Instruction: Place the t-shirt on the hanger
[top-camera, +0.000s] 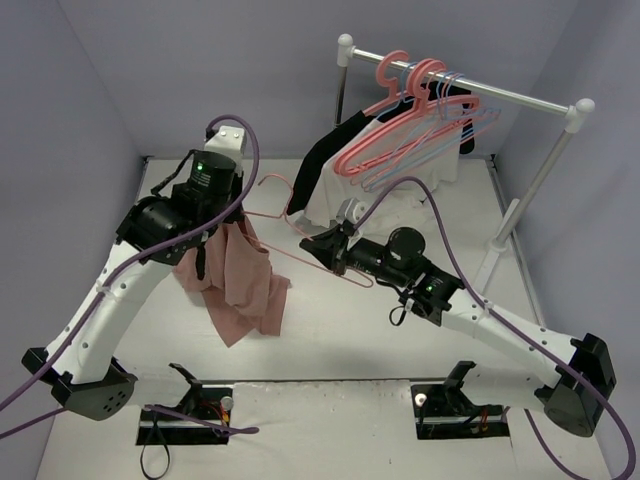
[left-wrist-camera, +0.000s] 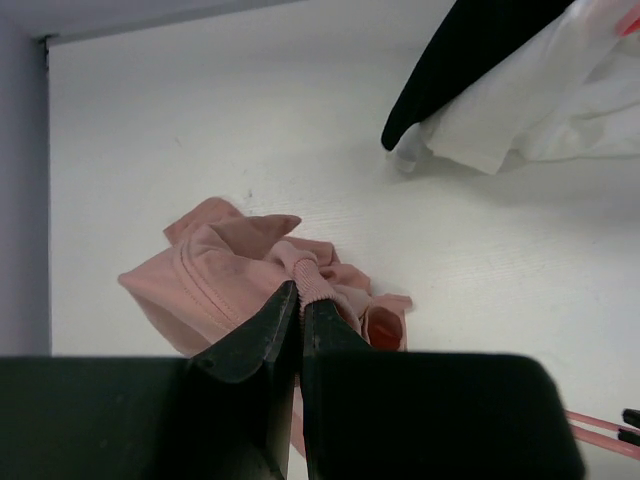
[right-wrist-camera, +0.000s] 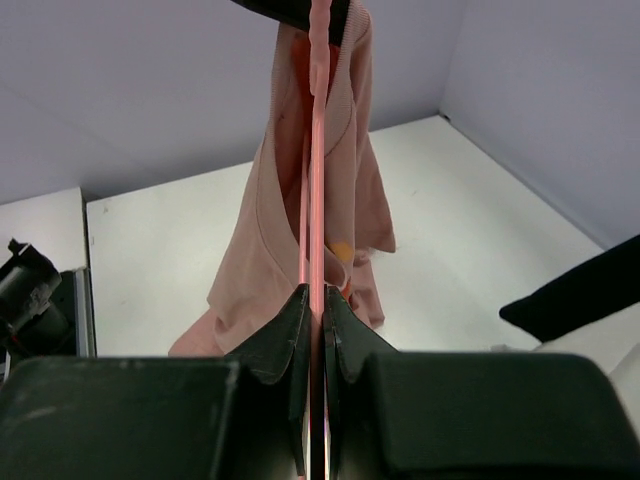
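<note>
Looking through the left wrist camera, I see the left fingers (left-wrist-camera: 283, 312) clenched on a bunched fold of the soft, dusty salmon-pink cloth t-shirt (left-wrist-camera: 215, 275), at what looks like its ribbed neckline. From above, the shirt hangs from that grip over the white desk (top-camera: 340, 335). I cannot tell whether its lowest edge touches the surface. The right fingers (right-wrist-camera: 296, 312) are clamped on the thin pale-pink wire-like hanger (right-wrist-camera: 317, 190). Its rod runs straight out from them and lies against the hanging cloth, but I cannot tell whether it is inside the shirt. At the back, a white metal rack (top-camera: 510, 97) carries thick coral hangers (top-camera: 385, 70) and lilac hangers (top-camera: 470, 125), with a black garment (left-wrist-camera: 460, 60) and a white garment (left-wrist-camera: 520, 120) beneath.
</note>
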